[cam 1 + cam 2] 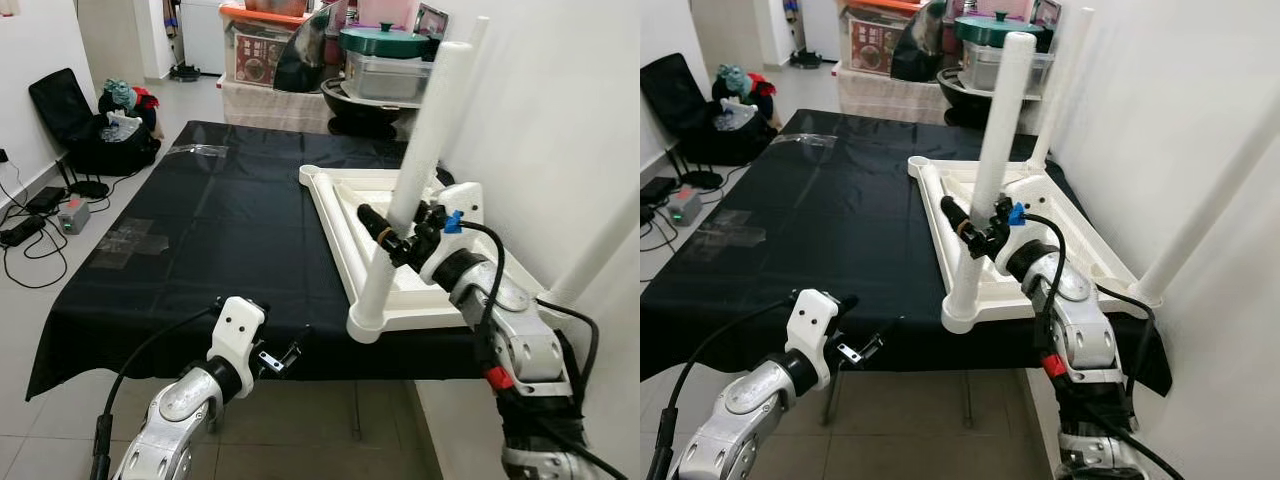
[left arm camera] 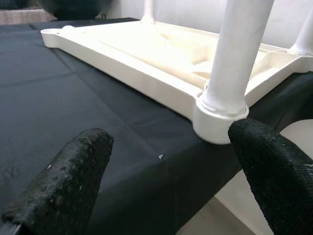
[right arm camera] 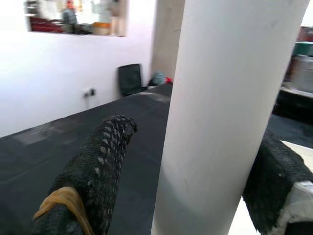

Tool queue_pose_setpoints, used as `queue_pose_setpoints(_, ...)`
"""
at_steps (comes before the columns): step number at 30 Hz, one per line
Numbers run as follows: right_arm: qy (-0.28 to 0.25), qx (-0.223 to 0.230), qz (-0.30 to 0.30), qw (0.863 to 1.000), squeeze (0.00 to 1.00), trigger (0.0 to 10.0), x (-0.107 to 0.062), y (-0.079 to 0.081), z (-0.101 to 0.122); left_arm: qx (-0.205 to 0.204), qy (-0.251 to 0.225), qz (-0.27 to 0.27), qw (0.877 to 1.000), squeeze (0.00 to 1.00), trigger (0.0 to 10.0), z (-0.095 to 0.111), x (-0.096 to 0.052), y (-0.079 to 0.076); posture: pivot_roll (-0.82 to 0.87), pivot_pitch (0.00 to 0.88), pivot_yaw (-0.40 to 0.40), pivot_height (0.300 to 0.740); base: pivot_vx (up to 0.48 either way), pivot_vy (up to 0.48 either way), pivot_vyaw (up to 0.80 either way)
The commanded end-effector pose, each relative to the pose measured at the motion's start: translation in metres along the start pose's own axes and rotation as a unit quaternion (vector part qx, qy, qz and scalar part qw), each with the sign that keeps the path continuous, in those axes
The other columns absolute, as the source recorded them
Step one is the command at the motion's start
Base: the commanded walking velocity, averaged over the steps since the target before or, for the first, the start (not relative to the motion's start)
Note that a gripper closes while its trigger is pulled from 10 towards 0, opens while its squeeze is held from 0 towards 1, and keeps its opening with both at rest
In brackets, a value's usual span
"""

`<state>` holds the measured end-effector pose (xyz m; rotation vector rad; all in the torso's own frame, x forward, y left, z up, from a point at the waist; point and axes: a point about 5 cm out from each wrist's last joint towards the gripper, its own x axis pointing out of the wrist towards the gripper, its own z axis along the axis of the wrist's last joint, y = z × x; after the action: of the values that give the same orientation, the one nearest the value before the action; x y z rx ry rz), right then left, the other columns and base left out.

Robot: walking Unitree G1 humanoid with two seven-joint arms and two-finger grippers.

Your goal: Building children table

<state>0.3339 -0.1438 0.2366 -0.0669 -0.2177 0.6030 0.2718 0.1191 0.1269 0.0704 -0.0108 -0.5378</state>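
Closest to us, our left gripper [image 1: 290, 356] hangs low by the near edge of the big table, and its two fingers [image 2: 63, 186] are spread wide with nothing in them. A black cloth [image 1: 200, 230] covers that big table. Next comes our right gripper [image 1: 385, 232], whose fingers sit on both sides of a white leg [image 1: 410, 185]. In the right wrist view a small gap shows beside one finger, so we think the hold is loose. This leg stands up in the near corner hole of the little white tabletop [image 1: 355, 205], which lies upside down on the cloth by the wall [image 1: 540, 120]. Other legs [image 1: 1065, 75] stand farther back. We think we are turning the tabletop by this leg now. Next we should keep turning the tabletop by this leg, then let go.
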Motion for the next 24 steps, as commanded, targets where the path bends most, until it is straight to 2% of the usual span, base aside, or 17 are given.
queue_pose_setpoints(1, 0.005, -0.008, 0.035, 0.999, 0.00, 10.0, 0.007, 0.007, -0.004, 0.003, 0.004, -0.001, 1.000, 0.00, 10.0, -0.002, 0.001, 0.000, 0.13, 0.000, -0.140, 0.740, 0.000, 0.000, 0.00)
queue_pose_setpoints(4, 0.009, -0.010, 0.042, 0.999, 0.00, 10.0, 0.009, 0.008, -0.006, 0.004, 0.003, 0.001, 1.000, 0.00, 10.0, -0.002, 0.001, 0.000, 0.13, 0.000, -0.142, 0.740, 0.000, 0.000, 0.00)
queue_pose_setpoints(6, 0.020, -0.011, 0.081, 0.996, 0.00, 10.0, 0.014, 0.010, -0.012, 0.006, 0.002, 0.003, 1.000, 0.00, 10.0, -0.001, 0.000, 0.002, 0.13, 0.000, -0.141, 0.740, 0.000, 0.000, 0.00)
queue_pose_setpoints(9, 0.025, -0.013, 0.096, 0.995, 0.00, 10.0, 0.019, 0.008, -0.014, 0.007, 0.002, 0.000, 1.000, 0.00, 10.0, -0.001, 0.002, 0.001, 0.13, 0.000, -0.140, 0.740, 0.000, 0.000, 0.00)
queue_pose_setpoints(13, 0.030, -0.012, 0.083, 0.996, 0.00, 10.0, 0.023, 0.001, -0.014, 0.007, 0.001, -0.002, 1.000, 0.00, 10.0, -0.001, 0.003, 0.000, 0.13, 0.000, -0.143, 0.740, 0.000, 0.000, 0.00)
queue_pose_setpoints(14, 0.033, -0.014, 0.075, 0.997, 0.00, 6.0, 0.024, -0.002, -0.015, 0.007, 0.001, -0.001, 1.000, 0.00, 10.0, -0.001, 0.002, 0.000, 0.14, 0.000, -0.148, 0.740, 0.000, 0.000, 0.00)
queue_pose_setpoints(15, 0.035, -0.015, 0.069, 0.997, 0.00, 6.0, 0.025, -0.004, -0.016, 0.007, 0.001, -0.001, 1.000, 0.00, 10.0, -0.001, 0.002, -0.001, 0.14, 0.000, -0.149, 0.740, 0.000, 0.000, 0.00)
queue_pose_setpoints(16, 0.037, -0.015, 0.057, 0.998, 0.00, 0.0, 0.025, -0.008, -0.017, 0.007, 0.001, 0.000, 1.000, 0.00, 10.0, -0.001, 0.002, -0.001, 0.14, 0.000, -0.151, 0.740, 0.000, 0.000, 0.00)
queue_pose_setpoints(20, 0.049, -0.021, 0.028, 0.998, 0.00, 0.0, 0.024, -0.016, -0.022, 0.006, 0.001, 0.003, 1.000, 0.00, 10.0, -0.001, 0.000, -0.001, 0.14, 0.000, -0.148, 0.740, 0.000, 0.000, 0.00)
queue_pose_setpoints(24, 0.049, -0.019, 0.023, 0.998, 0.00, 0.0, 0.023, -0.017, -0.024, 0.005, 0.001, 0.002, 1.000, 0.00, 10.0, -0.001, 0.000, -0.001, 0.14, 0.000, -0.147, 0.740, 0.000, 0.000, 0.00)
